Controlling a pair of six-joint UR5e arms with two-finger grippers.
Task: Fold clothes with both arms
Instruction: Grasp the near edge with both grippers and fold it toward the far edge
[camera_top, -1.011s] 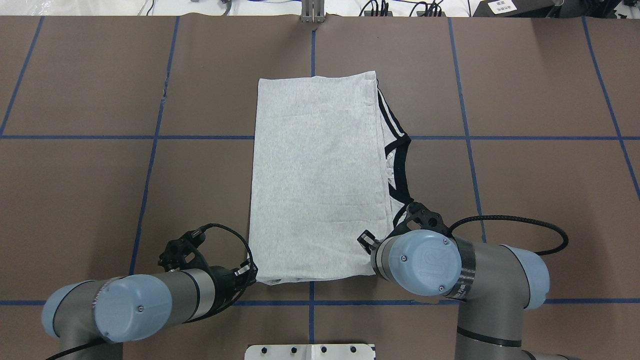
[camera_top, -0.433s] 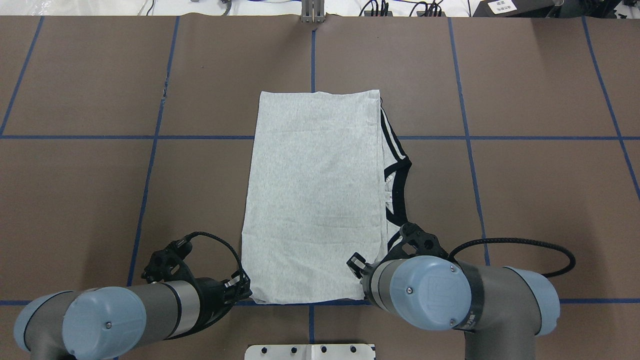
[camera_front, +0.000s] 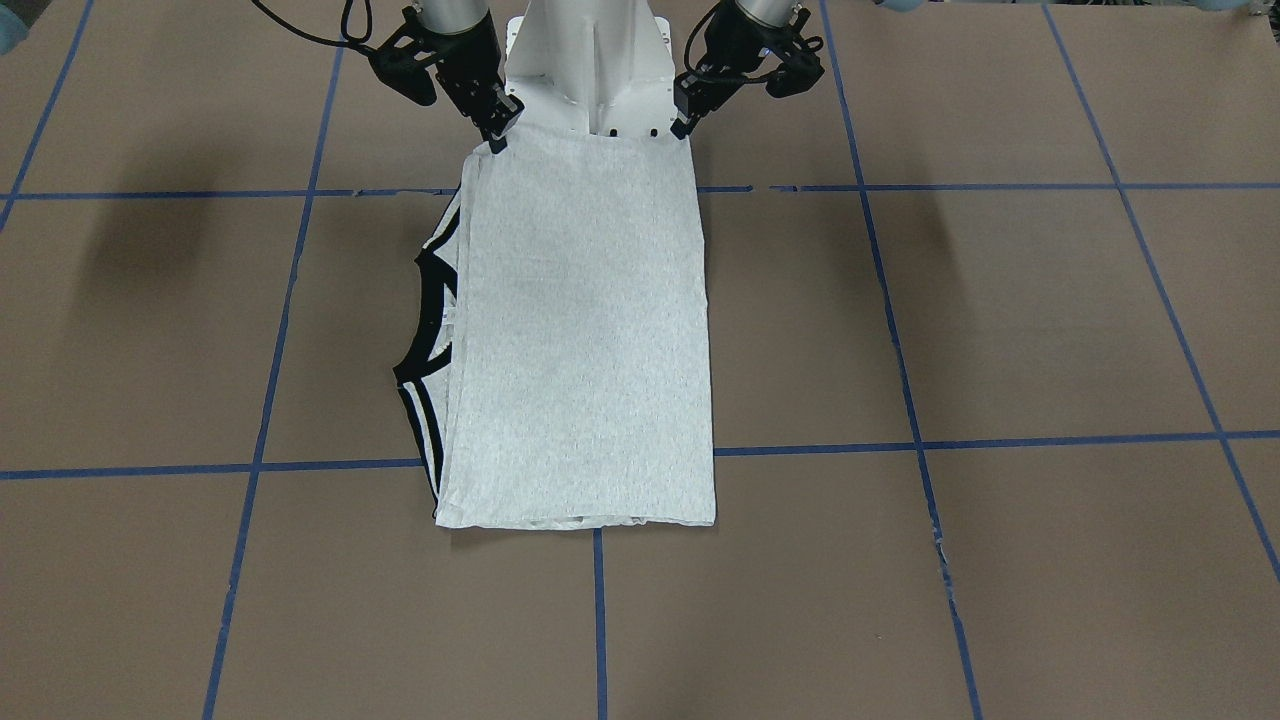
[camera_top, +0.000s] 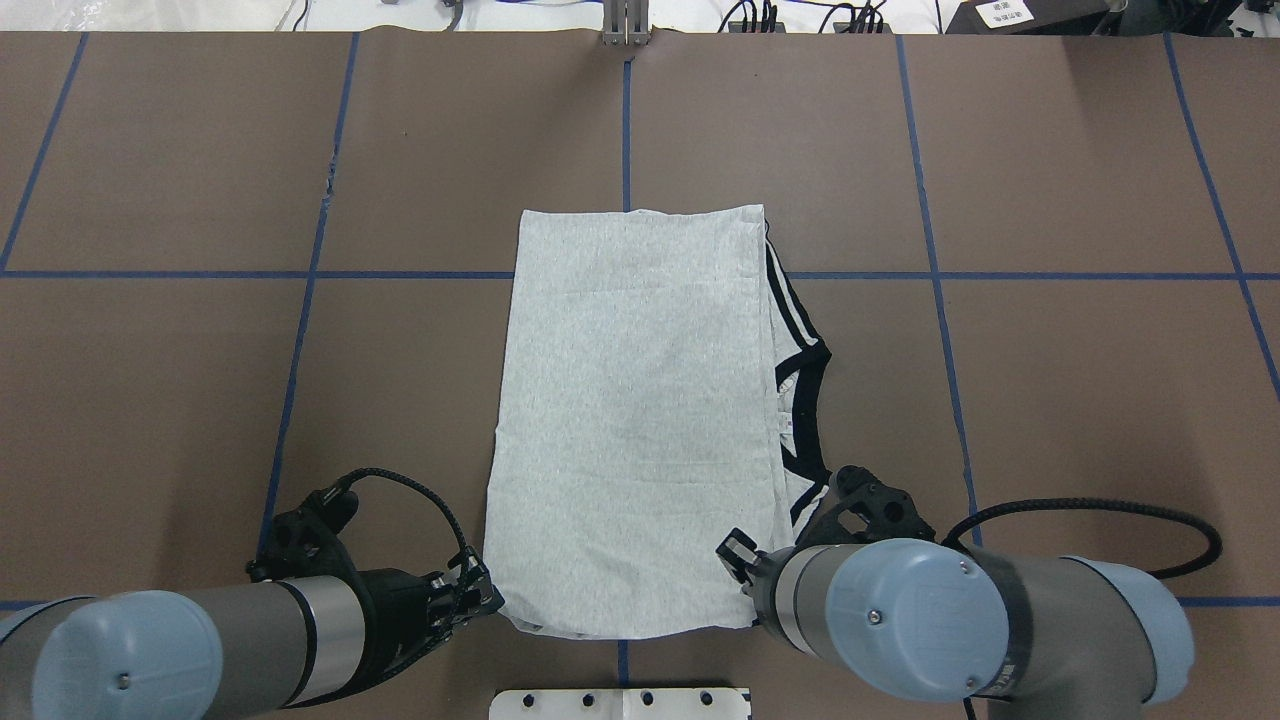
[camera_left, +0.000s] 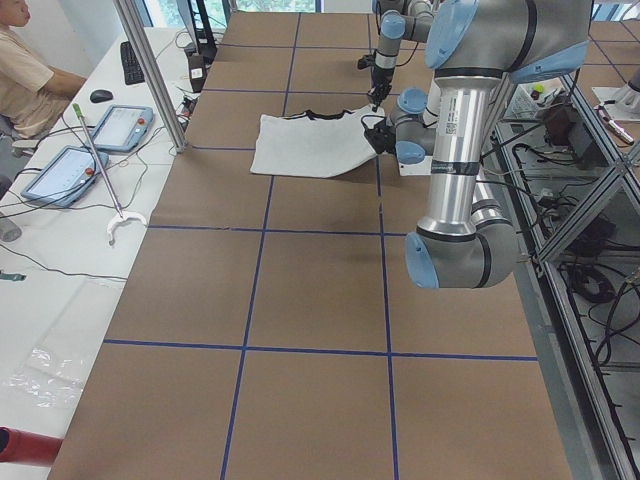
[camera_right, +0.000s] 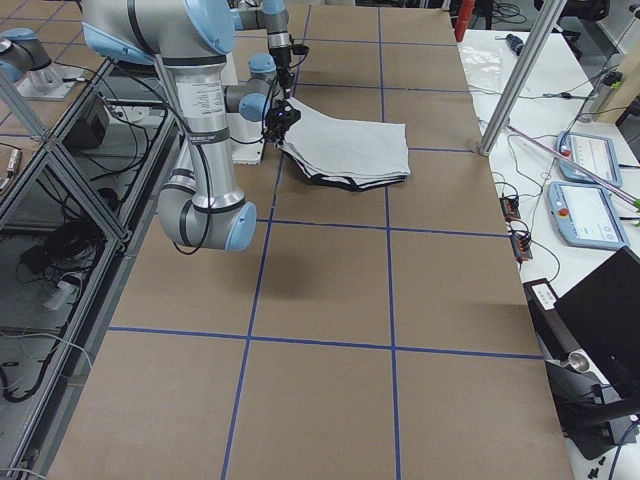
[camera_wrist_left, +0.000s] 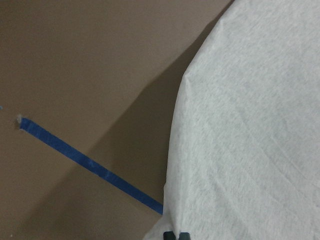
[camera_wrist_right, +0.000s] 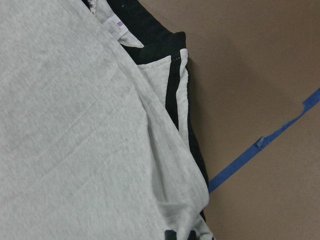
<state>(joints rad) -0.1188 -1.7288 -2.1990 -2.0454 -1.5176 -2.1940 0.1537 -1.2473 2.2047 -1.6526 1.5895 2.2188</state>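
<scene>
Clamped tight on the two nearest corners of a folded grey T-shirt (camera_top: 630, 420): left gripper (camera_front: 683, 127) and right gripper (camera_front: 496, 138). Stretched out over the brown table (camera_top: 1000, 400) away from both, with black-striped trim (camera_top: 800, 330) just beyond the right gripper.

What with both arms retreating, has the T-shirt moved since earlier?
Yes. The T-shirt slid down the overhead view; its near hem now crosses the blue tape line.

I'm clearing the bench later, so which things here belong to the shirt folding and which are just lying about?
Belong to the job: T-shirt; left gripper and right gripper, each pinching a corner of it nearest the robot.
Lying about: tablets, keyboard and mouse, all on the side bench.
</scene>
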